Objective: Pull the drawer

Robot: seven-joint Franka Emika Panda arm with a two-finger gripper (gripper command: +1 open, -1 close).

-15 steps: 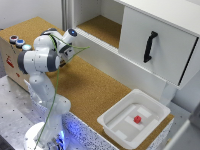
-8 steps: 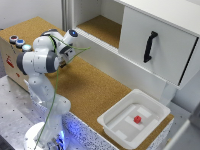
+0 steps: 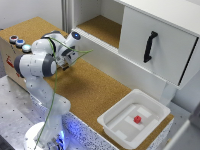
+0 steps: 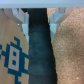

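A white sliding door with a black vertical handle is set in the white cabinet at the exterior view's upper right. My gripper hovers over the cork table near the cabinet's low front wall, far to the exterior view's left of the handle. The arm's own body largely hides it there. In the wrist view the gripper is closed on a dark strip, which runs between its two pale fingers.
An open cabinet compartment with a cork floor lies beside the sliding door. A white tray holding a small red block sits at the table's near right corner. A box with coloured buttons stands at the left.
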